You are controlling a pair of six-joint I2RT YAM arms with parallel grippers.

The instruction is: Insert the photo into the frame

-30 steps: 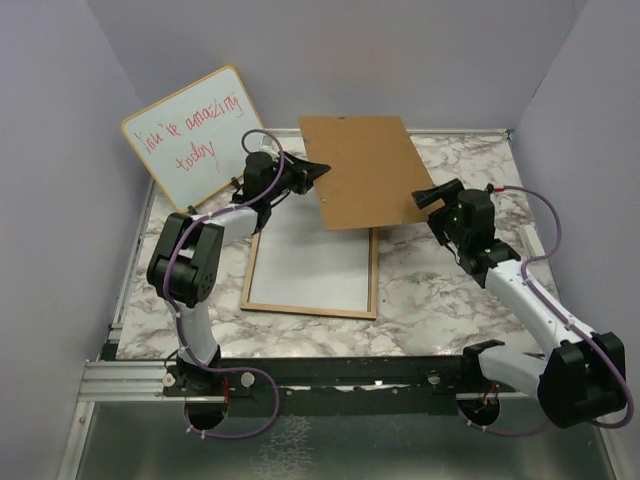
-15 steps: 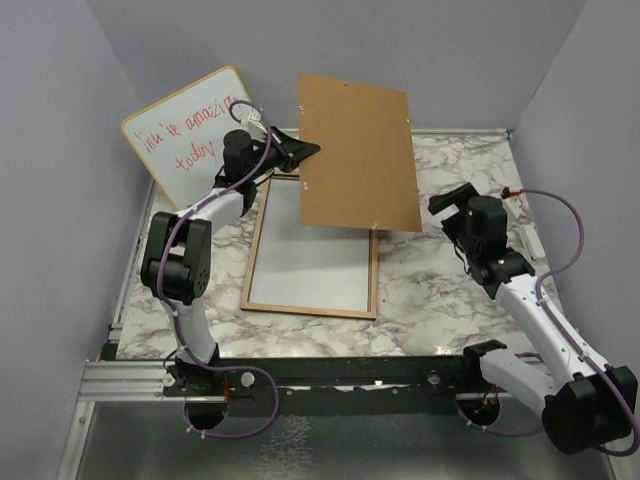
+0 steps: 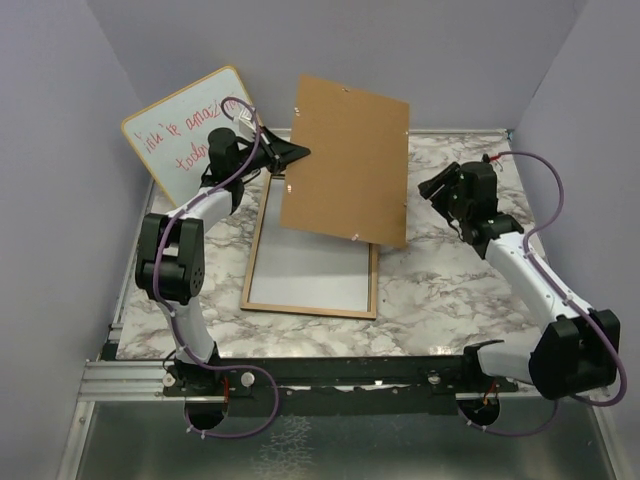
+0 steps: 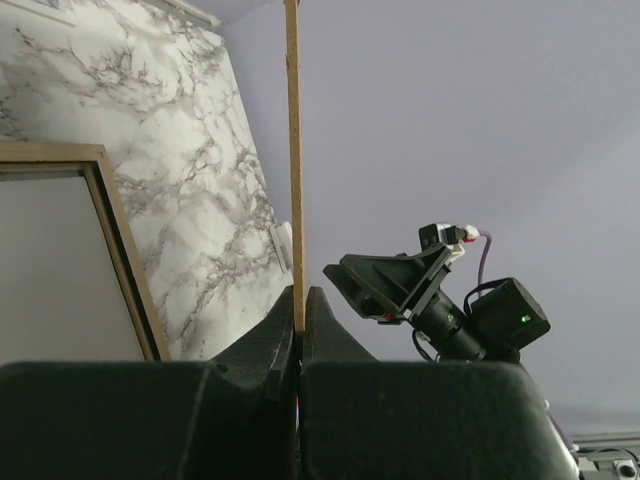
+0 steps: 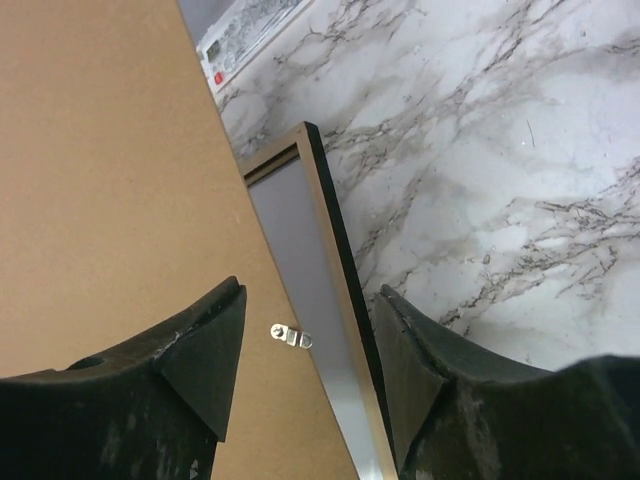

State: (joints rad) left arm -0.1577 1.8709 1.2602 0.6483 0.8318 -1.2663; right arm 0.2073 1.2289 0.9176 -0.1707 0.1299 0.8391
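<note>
Brown board [image 3: 345, 160]: a second ago it slopes low over the far counter [image 3: 450, 290]. Now it stands far steeper with its far edge lifted high, and it has swung over toward the left hand's side.
Left hand [image 3: 297, 153]: it has risen and drawn back toward the whiteboard [image 3: 180, 125], taking the board's left edge with it.
Right hand [image 3: 430, 187]: a second ago its fingertips sit at the board's right corner. Half a second ago it is pulled well clear. Now it has swung back in, near the board's right edge but apart from it.
</note>
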